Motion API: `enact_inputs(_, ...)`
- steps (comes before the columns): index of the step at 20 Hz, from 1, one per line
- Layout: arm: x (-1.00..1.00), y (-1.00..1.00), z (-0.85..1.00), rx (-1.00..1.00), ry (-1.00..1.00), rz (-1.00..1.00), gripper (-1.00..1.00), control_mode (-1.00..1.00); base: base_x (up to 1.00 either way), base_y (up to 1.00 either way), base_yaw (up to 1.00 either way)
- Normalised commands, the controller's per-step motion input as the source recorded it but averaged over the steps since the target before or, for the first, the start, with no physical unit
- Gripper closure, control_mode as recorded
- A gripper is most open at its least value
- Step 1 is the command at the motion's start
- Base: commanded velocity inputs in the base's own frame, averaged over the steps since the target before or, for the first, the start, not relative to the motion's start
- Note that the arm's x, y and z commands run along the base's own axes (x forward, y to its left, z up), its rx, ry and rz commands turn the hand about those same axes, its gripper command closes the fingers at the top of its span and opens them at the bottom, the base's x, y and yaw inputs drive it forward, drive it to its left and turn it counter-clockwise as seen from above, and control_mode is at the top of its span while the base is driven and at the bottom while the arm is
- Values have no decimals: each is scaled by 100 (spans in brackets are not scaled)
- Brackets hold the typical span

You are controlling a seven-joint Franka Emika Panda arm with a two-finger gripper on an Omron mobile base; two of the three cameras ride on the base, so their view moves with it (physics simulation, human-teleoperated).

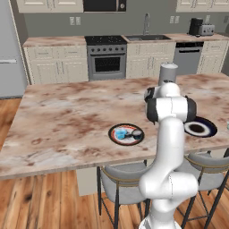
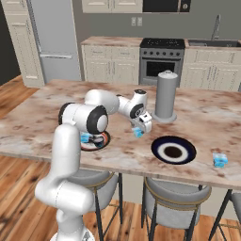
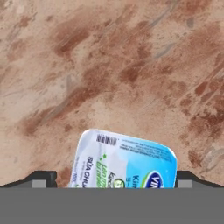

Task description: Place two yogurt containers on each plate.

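Blue yogurt cups [image 2: 220, 160]: three; plates [image 2: 173, 149]: two.

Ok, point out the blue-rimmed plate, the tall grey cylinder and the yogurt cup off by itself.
blue-rimmed plate [image 2: 160, 145], right base view, on its dark rim.
tall grey cylinder [image 2: 165, 96], right base view, mid-body.
lone yogurt cup [image 2: 219, 160], right base view, its top.

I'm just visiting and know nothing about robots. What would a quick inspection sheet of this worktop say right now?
Surface: marbled brown island counter.
Job's things: red-rimmed plate holds a blue yogurt cup and a dark cup; blue-rimmed plate holds nothing; one blue cup under the pincer; another blue cup right of that plate.
Clutter: tall grey cylinder.
Grippers: pincer open, poised above a cup.
Cables: nothing seen.
Surroundings: stove, cabinets, stools.
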Motion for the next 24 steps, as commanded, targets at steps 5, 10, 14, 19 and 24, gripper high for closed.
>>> enact_inputs(5,0,0,0,0,0,0,-100,-100,0,0,0)
enact_inputs(10,1,0,-11,0,4,0,-100,-100,0,0,0)
enact_inputs(14,0,0,-11,0,6,0,-100,-100,0,0,0)
enact_inputs(19,0,0,-6,0,4,0,-100,-100,0,0,0)
enact_inputs(24,0,0,-14,0,1,0,-100,-100,0,0,0)
